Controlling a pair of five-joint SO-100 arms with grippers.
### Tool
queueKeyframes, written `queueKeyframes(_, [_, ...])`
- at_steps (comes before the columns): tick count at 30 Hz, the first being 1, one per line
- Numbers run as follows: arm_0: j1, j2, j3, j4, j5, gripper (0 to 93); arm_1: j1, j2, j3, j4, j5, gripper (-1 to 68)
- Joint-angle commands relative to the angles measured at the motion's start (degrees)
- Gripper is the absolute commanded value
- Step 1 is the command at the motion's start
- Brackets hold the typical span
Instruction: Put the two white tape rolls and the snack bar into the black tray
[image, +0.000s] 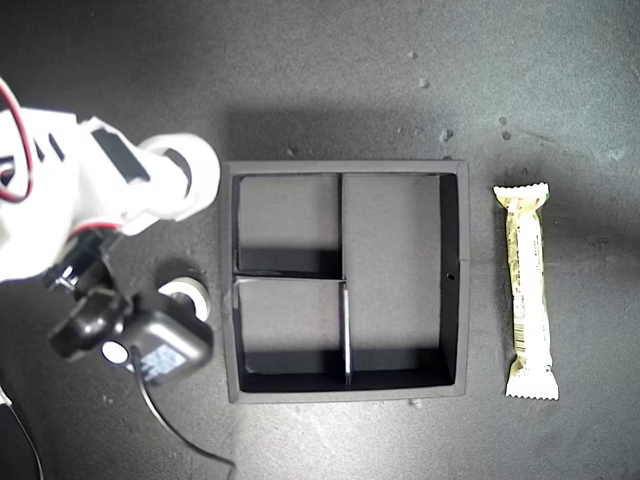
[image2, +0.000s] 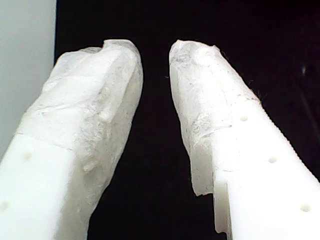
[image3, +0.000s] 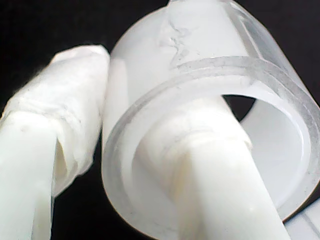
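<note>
Matte black tray (image: 455, 280); cream-yellow snack bar (image: 528, 290), white zigzag ends; white tape roll (image3: 200, 115).

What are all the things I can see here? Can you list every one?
Tray: one, black, in the middle of the exterior view, three compartments, all empty.
Snack bar: one, pale yellow with white ends, on the table at the exterior view's right of the tray, apart from it.
Held tape roll: one, white, gripped at the exterior view's left of the tray, one finger through its hole.
Second tape roll: one, white, on the table at the exterior view's left of the tray, partly hidden by the arm.
Table: one, black.
My second gripper: white, shut on the held tape roll.
My first gripper: white, open, nothing between the fingers.
</note>
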Motion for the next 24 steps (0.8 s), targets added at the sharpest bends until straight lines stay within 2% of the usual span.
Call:
queueKeyframes(1, [0.26, 1.76, -1.58, -0.97, -0.53, 0.1, -3.87, -8.79, -9.76, -0.09, -8.09, 7.8])
queueKeyframes(5, [1.05, -0.35, -5.54, -0.79, -0.26, 0.1, -8.88, -34.45, -33.31, 8.96, -16.88, 11.6])
queueKeyframes(9, [2.02, -2.29, -8.0, 0.26, -0.26, 0.1, -12.74, -47.81, -46.32, 20.48, -21.88, 12.8])
queueKeyframes(19, [5.36, -14.41, -18.46, 0.97, -0.79, 0.1, -21.88, -64.69, -47.64, 36.47, -28.04, 17.2])
queueKeyframes(24, [6.15, -23.99, -29.88, 3.69, -0.88, 0.1, -24.26, -73.39, -50.71, 36.83, -31.03, 17.8])
